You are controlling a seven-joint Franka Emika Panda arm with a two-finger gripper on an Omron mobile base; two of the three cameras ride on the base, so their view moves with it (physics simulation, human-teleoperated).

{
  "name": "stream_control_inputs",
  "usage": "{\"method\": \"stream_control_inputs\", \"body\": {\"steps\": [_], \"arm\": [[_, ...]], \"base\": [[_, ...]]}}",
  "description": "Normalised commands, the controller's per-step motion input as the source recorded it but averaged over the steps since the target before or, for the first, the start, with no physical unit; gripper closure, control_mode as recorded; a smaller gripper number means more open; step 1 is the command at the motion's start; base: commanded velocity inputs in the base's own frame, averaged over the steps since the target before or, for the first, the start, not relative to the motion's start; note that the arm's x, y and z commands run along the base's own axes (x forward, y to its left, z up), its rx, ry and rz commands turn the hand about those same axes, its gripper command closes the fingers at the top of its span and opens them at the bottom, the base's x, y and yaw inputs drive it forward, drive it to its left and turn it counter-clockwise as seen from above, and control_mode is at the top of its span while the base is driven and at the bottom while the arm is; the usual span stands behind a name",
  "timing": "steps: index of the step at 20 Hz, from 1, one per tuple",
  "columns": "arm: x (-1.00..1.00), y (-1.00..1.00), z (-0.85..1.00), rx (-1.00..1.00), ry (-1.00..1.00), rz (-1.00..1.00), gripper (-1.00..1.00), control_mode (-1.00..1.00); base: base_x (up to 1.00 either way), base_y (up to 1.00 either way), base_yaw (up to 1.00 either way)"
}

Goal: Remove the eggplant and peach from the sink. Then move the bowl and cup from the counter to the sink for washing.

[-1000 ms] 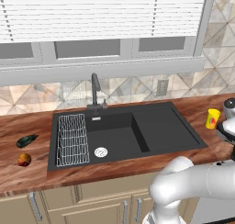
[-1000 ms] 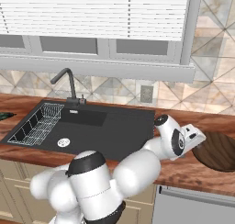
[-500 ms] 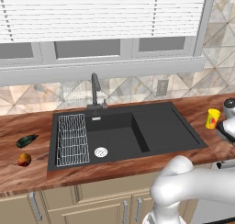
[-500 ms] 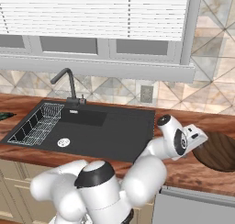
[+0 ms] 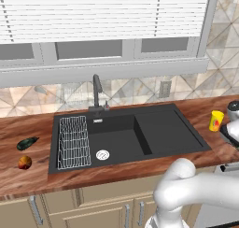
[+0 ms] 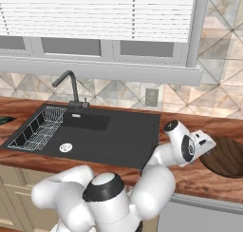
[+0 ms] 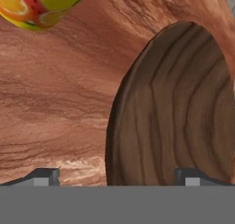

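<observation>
Currently the sink (image 5: 128, 136) basin holds neither piece of produce: the eggplant (image 5: 27, 143) and the peach (image 5: 24, 162) both lie on the wooden counter (image 5: 28, 129) at about nine o'clock from the basin, close together but apart. That puts the first half of the task at done, in my judgement. Over the last second the scene is unmoved, while the arm has swung further to the right; in the right base view the hand has edged closer to the bowl (image 6: 228, 156), which sits on the counter at three o'clock from the sink. The gripper (image 7: 114, 175) stands wide open and holds nothing; in the hand view its two fingertips straddle the bowl's near rim without visible contact. The cup (image 5: 216, 120) stands upright just beyond, at eleven o'clock in the hand view, untouched. The approach to the bowl appears to be the step in hand; a grasp on its rim is not yet made.
</observation>
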Motion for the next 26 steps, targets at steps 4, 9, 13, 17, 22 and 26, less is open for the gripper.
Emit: {"method": "stream_control_inputs", "body": {"steps": [4, 9, 13, 17, 22, 26], "arm": [[0.03, -0.04, -0.08, 0.0, 0.0, 0.0, -1.0, -1.0], [0.02, -0.05, -0.06, 0.0, 0.0, 0.0, -1.0, -1.0], [0.02, -0.05, -0.04, 0.0, 0.0, 0.0, -1.0, -1.0], [0.02, -0.04, -0.02, 0.0, 0.0, 0.0, -1.0, -1.0], [0.02, -0.03, -0.02, 0.0, 0.0, 0.0, 1.0, -1.0], [0.0, -0.01, -0.02, 0.0, 0.0, 0.0, 1.0, -1.0]], "base": [[0.0, 0.0, 0.0], [0.0, 0.0, 0.0], [0.0, 0.0, 0.0], [0.0, 0.0, 0.0], [0.0, 0.0, 0.0], [0.0, 0.0, 0.0]]}}
